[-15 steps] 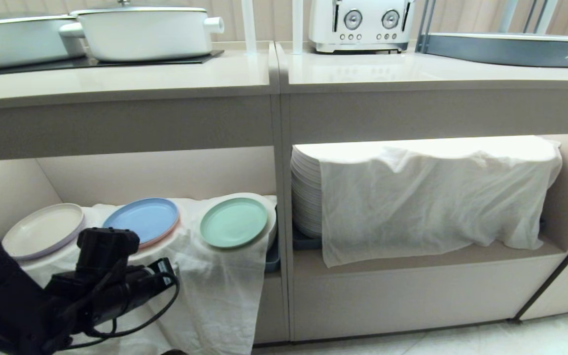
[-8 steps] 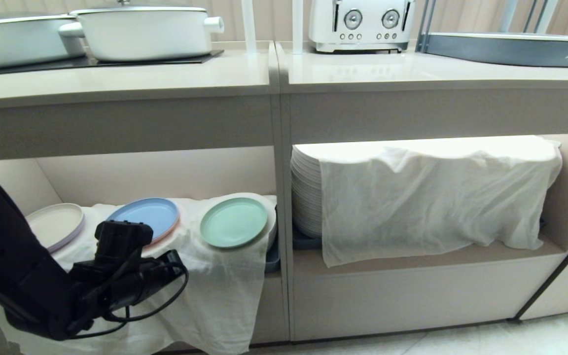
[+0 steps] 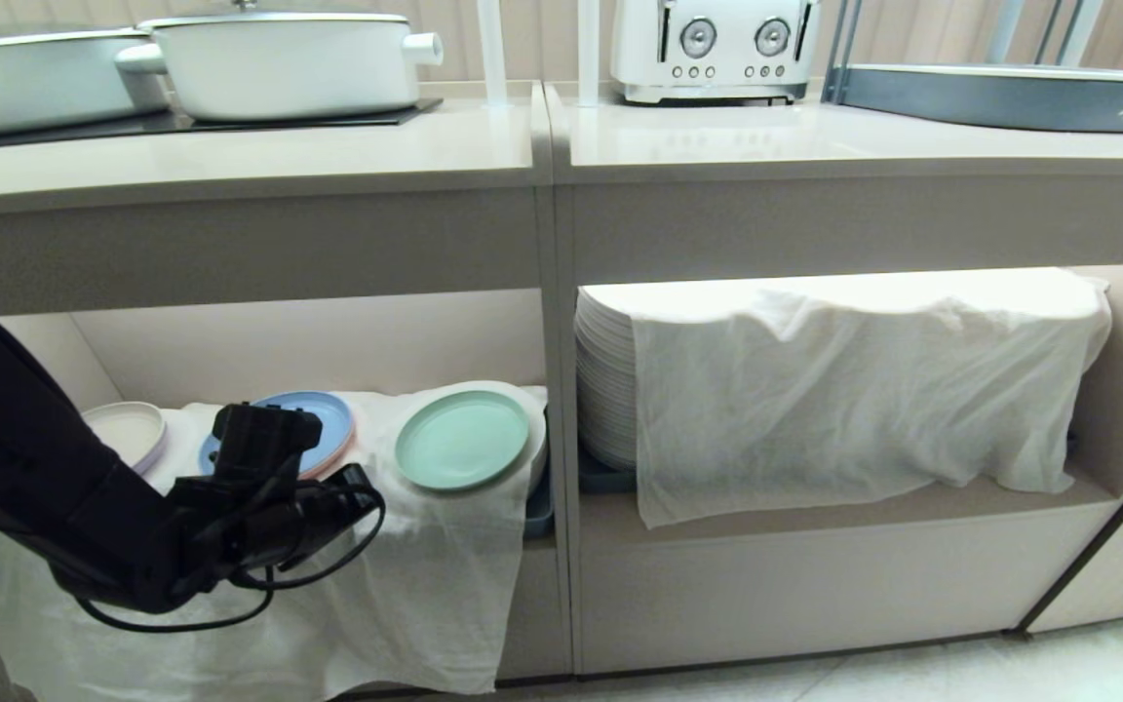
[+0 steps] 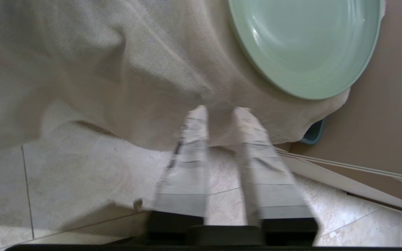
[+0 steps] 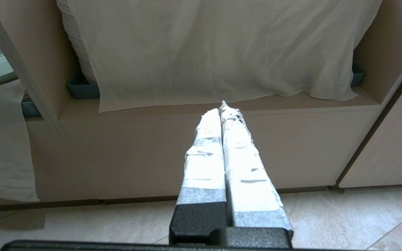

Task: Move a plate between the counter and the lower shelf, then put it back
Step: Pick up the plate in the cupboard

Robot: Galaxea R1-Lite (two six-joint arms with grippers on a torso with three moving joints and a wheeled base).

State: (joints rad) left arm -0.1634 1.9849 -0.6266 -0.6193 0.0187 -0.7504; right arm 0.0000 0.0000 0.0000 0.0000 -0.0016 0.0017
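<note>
Black left arm reaching low, claw [image 4: 220, 111] parted near plate [image 4: 305, 42]

Pale tiled floor [image 3: 1010, 663] below beige cabinetry, ribbed beige wall [image 3: 542, 39] behind, interior lit

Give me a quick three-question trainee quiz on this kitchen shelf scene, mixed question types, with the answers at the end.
1. True or false: the green plate sits on the counter.
2. Which gripper is nearer the green plate: A left, B right?
3. Fill in: the plate rests on a white ____.

Key: 1 false, it is on the lower shelf; 2 A; 3 cloth.
</note>
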